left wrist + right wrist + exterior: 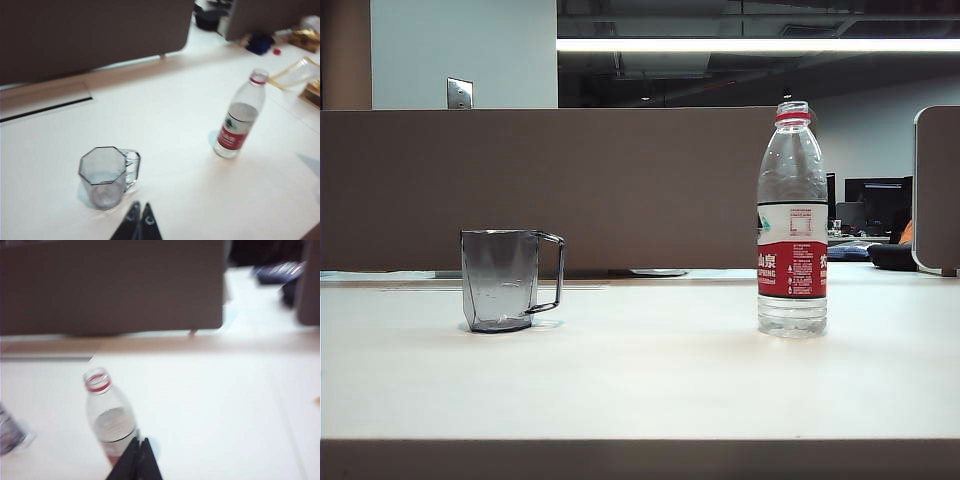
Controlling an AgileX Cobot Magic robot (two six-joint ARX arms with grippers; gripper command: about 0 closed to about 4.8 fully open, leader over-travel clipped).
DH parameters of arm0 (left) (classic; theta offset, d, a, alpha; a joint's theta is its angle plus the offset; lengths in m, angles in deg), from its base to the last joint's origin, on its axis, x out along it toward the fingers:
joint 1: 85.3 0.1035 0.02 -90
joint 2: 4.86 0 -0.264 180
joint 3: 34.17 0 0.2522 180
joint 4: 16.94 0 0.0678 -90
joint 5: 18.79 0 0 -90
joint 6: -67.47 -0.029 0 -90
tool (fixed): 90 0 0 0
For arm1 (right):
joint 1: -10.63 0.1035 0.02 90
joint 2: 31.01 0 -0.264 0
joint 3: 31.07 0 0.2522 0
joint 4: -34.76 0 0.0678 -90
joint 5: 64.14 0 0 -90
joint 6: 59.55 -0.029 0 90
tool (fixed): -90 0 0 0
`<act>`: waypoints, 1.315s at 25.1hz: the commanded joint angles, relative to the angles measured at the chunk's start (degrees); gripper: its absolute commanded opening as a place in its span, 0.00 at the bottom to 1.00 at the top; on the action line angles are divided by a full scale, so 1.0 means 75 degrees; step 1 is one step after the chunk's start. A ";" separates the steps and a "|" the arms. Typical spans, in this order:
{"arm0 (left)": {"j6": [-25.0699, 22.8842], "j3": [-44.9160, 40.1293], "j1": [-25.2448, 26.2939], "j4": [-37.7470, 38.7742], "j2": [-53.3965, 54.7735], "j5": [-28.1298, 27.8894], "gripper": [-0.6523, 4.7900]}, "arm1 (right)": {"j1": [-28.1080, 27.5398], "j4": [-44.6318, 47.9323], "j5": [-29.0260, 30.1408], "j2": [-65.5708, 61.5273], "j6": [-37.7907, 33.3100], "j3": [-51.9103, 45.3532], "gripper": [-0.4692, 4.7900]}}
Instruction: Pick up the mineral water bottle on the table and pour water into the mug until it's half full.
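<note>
The mineral water bottle (792, 220) stands upright and uncapped on the right of the white table (640, 380), with water up to about the top of its label. The smoky-grey mug (502, 280) stands on the left, handle toward the bottle. Neither gripper shows in the exterior view. In the left wrist view my left gripper (140, 206) is shut with nothing in it, hanging above the table just short of the mug (105, 175); the bottle (239, 117) is further off. In the right wrist view my right gripper (140, 441) is shut and empty, close in front of the bottle (107, 415); the mug (10, 432) sits at the frame's edge.
A brown partition wall (540, 185) runs along the table's far side. Clutter lies beyond the bottle: a dark blue object (260, 42) and golden packaging (305, 75). The table's darker front edge (640, 460) is near the camera.
</note>
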 commanded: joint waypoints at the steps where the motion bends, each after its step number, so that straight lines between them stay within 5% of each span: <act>1: -0.0201 0.0326 -0.0565 0.0213 0.0312 0.0041 0.11 | 0.0341 0.0140 0.0341 -0.0889 -0.0012 0.0466 0.08; 4: -0.0227 0.0335 -0.0793 0.0181 0.0428 -0.0012 0.11 | 0.0691 0.0128 0.0466 -0.1635 0.0003 0.0507 0.08; 6: -0.0321 0.0335 -0.0790 0.0181 0.0425 -0.0035 0.11 | 0.0822 0.0122 0.1215 -0.2136 -0.0003 0.0507 0.08; 8: -0.0396 0.0335 -0.0793 0.0175 0.0423 -0.0038 0.11 | 0.0845 0.0128 0.1454 -0.2611 0.0000 0.0507 0.15; 11: -0.0399 0.0335 -0.0793 0.0172 0.0420 -0.0044 0.11 | 0.0863 0.0175 0.1364 -0.3264 0.0047 0.0443 1.00; 14: -0.0402 0.0335 -0.0793 0.0172 0.0411 -0.0044 0.11 | 0.0868 0.0382 0.1370 -0.3605 0.0898 0.0154 1.00; 17: -0.0469 0.0335 -0.0793 0.0157 0.0411 -0.0242 0.11 | 0.0924 0.1891 0.1431 -0.3768 0.1230 -0.0857 1.00; 24: -0.0600 0.0332 -0.0793 0.0111 0.0414 -0.0370 0.11 | 0.0956 0.5770 0.1824 -0.4264 0.1224 -0.2871 1.00; 33: -0.0597 0.0335 -0.0793 -0.0032 0.0414 -0.0358 0.11 | 0.0962 0.7440 0.1763 -0.6108 0.0574 -0.2873 1.00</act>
